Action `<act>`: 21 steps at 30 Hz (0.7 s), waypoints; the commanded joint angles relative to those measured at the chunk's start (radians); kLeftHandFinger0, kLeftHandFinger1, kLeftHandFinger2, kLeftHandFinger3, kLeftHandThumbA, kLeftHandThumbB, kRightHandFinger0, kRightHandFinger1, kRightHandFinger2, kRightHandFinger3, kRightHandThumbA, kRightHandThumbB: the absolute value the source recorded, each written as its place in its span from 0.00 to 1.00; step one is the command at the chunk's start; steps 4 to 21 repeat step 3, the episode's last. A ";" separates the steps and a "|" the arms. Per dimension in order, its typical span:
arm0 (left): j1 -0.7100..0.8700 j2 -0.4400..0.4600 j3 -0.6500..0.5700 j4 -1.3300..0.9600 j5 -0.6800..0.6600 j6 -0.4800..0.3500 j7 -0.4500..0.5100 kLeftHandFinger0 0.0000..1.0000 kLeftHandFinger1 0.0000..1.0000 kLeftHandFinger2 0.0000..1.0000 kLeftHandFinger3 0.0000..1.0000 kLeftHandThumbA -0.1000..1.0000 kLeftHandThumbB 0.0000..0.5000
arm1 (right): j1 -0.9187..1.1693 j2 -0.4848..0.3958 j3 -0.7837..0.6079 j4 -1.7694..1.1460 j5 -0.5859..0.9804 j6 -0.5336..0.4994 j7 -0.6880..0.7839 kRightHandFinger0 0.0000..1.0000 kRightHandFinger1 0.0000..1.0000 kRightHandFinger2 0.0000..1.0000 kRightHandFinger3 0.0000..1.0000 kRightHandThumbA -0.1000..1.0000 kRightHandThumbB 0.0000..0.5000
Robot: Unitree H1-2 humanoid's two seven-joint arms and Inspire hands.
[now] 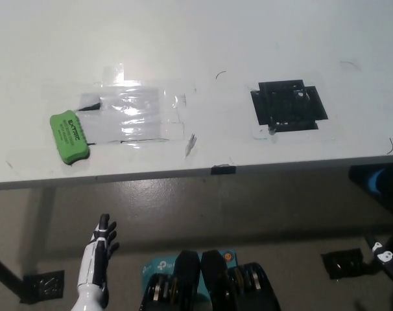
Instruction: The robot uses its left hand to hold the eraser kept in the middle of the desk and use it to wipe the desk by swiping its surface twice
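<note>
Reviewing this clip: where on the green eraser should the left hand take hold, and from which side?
Judging by its pose, the green eraser lies flat on the desk, long axis tilted. Grip across its two long edges at mid-length, coming from above and the near edge, where the left hand hangs open below. The right hand rests low right.

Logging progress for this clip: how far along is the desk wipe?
The eraser lies on the desk beside clear tape, unheld. The left hand hangs open below the desk edge; the right hand is at the frame edge. This fits before pickup or after wiping.
</note>
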 commanded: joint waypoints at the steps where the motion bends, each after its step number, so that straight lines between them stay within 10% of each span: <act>1: 0.004 0.000 -0.004 -0.034 -0.014 -0.002 -0.001 1.00 1.00 1.00 1.00 1.00 0.45 | -0.005 -0.008 0.008 -0.009 0.002 -0.017 0.014 0.96 1.00 1.00 1.00 1.00 0.04; 21: 0.003 0.004 -0.006 -0.031 -0.012 0.003 -0.003 1.00 1.00 1.00 1.00 1.00 0.45 | -0.005 -0.005 0.006 -0.007 0.010 -0.021 0.016 0.99 1.00 1.00 1.00 1.00 0.08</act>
